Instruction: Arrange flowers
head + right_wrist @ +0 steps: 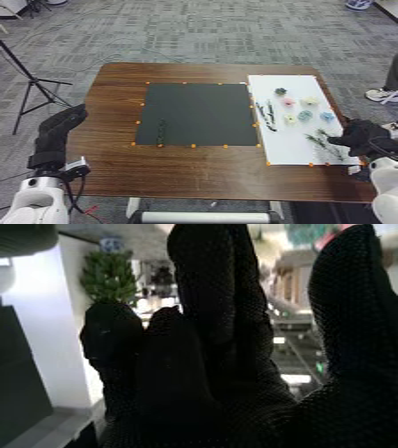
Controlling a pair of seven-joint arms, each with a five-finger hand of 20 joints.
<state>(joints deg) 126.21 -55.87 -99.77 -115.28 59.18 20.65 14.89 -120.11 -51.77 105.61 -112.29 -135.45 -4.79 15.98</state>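
In the head view, flowers [305, 116] and leafy stems [322, 140] lie on the white board [284, 155] on the counter [195, 182]; a green sprig [161, 132] lies on the dark mat [195, 107] left of the board. The right hand [362, 137] is beside the board's right edge, the left hand [59, 134] well apart from the board, fingers released. In the right wrist view, the right hand's [222, 419] fingers are nearly closed.

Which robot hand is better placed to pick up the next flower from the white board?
Right, most likely. The right robot hand is at the right edge of the white board, near the blue flower. The left robot hand is far left, across the black mat from the flowers.
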